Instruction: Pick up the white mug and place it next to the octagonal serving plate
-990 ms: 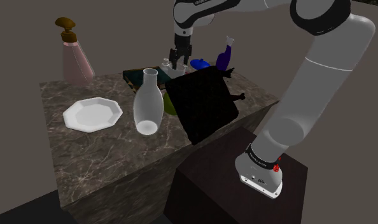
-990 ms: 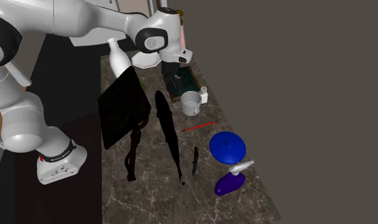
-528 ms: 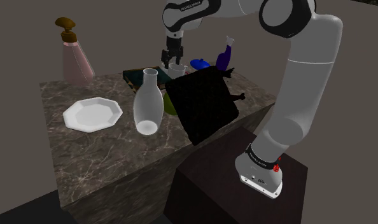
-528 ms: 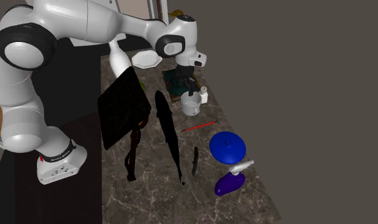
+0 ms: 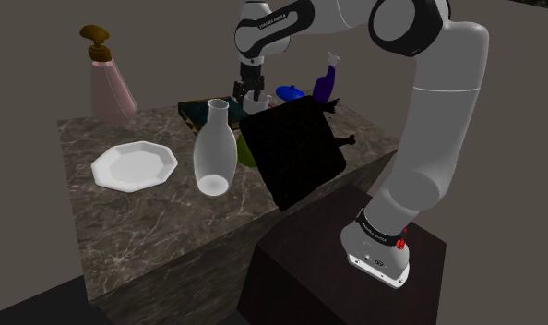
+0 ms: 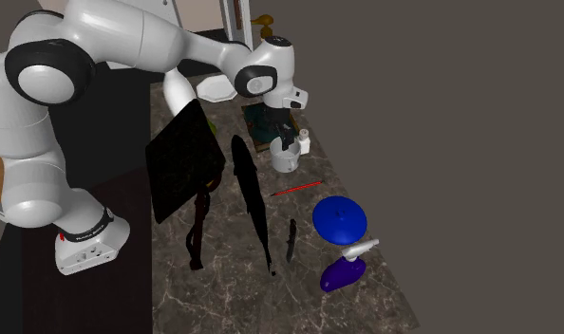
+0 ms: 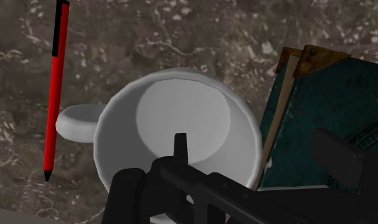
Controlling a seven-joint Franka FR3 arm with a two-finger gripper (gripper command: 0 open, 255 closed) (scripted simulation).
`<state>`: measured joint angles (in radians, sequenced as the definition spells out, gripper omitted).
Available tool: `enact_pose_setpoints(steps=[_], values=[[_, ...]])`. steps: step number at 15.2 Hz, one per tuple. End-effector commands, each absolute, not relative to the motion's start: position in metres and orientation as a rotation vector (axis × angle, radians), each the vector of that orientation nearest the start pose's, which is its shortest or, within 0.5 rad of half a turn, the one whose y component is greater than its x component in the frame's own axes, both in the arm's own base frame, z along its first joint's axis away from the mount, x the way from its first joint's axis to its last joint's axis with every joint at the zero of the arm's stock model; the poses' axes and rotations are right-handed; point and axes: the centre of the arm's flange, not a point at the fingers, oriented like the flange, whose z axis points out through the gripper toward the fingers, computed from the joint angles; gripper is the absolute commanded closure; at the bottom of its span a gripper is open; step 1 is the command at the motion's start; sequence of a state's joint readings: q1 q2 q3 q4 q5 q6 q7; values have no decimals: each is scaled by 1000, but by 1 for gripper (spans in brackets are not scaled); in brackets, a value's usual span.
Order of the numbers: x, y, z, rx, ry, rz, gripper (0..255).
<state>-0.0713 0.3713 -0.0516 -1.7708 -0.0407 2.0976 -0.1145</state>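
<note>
On the marble counter, the white mug sits right beneath my claw, whose fingers are apart, so I'd straddle its wall squarely before squeezing, with the plate at its eleven o'clock in the second exterior view.

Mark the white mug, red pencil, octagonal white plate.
white mug [image 7: 181,121]: wrist view, inner bottom.
red pencil [image 7: 56,83]: wrist view, mid-shaft.
octagonal white plate [image 5: 134,166]: shoulder view, bare centre.

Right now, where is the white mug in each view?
Shoulder view: white mug at the counter's far edge, mostly hidden behind the gripper.
Second exterior view: mug just below the gripper, above the red pencil.
Wrist view: mug under the gripper, between pencil and book.
Shared landmark: the dark green book beside it.
</note>
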Motion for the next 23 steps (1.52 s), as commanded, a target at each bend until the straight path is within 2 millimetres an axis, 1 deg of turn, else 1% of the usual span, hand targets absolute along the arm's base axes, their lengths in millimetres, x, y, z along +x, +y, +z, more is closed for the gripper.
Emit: enact_pose_setpoints(steps=[1,5,6,15,23], values=[[637,-78,348,-3188,-25,79,0],[637,-78,348,-3188,-25,79,0],[637,-78,348,-3188,-25,79,255],[637,-78,348,-3188,-25,79,255],[637,-78,391,-3188,-25,79,255]])
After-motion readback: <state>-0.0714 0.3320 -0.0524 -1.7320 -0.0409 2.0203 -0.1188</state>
